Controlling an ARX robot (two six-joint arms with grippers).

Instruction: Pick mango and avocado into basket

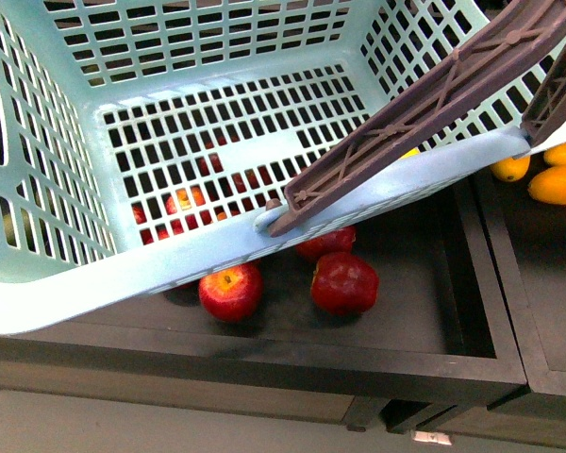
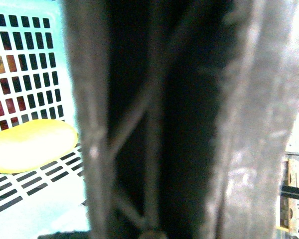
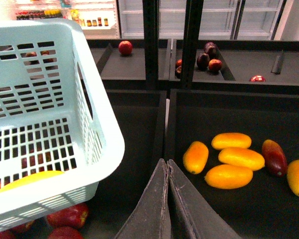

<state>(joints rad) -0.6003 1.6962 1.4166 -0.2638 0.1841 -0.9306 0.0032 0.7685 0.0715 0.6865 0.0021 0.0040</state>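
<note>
The teal basket (image 1: 170,113) hangs over a black bin, and the brown fingers of my left gripper cross its right side. My left gripper is shut on the basket's rim, and a gripper finger fills the left wrist view. A yellow mango (image 2: 30,144) lies on the basket floor and also shows in the right wrist view (image 3: 30,179). My right gripper (image 3: 167,162) is shut and empty, low beside the basket (image 3: 50,99), above the divider between two bins. Several more yellow-orange mangoes (image 3: 241,158) lie in the bin on its other side. No avocado is in view.
Red apples (image 1: 231,291) lie in the black bin (image 1: 406,321) under the basket. A red-blushed mango (image 3: 274,157) lies among the mangoes. Black posts (image 3: 150,40) and further bins with dark red fruit (image 3: 209,55) stand behind. Mangoes (image 1: 558,184) show at the front view's right edge.
</note>
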